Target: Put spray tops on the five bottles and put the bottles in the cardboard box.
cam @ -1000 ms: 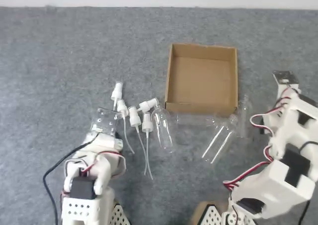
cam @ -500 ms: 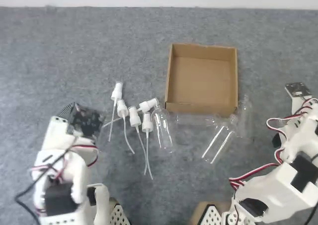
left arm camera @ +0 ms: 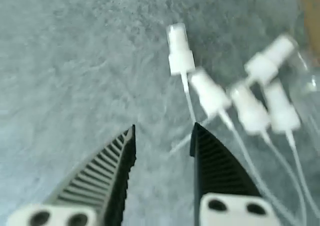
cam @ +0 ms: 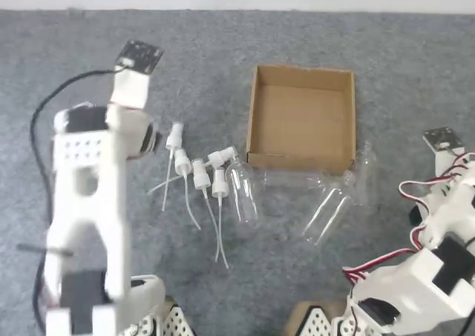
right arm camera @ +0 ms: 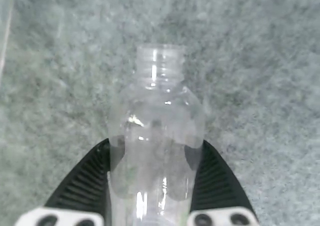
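The job looked to be at its opening step: the cardboard box, upper right of centre in the high view, held no bottles, and the five white spray tops lay loose in a fan on the grey counter just left of the box, their thin dip tubes trailing toward the bottom of the frame. One clear bottle lay on its side touching that cluster, with one top at or against its neck; whether it was screwed on I could not tell. More clear bottles lay by the box's lower right corner, too transparent to count. The left pincer hung part open and empty above the counter, just beside the nearest spray top and touching none. The right pincer, whose arm stood at the lower right of the high view, was closed around the body of an uncapped bottle, its open threaded neck pointing away from the fingers. The next move probably called for the left pincer to drop over one spray head, close on it without snagging the neighbouring tubes, then feed its tube into the held bottle's neck.
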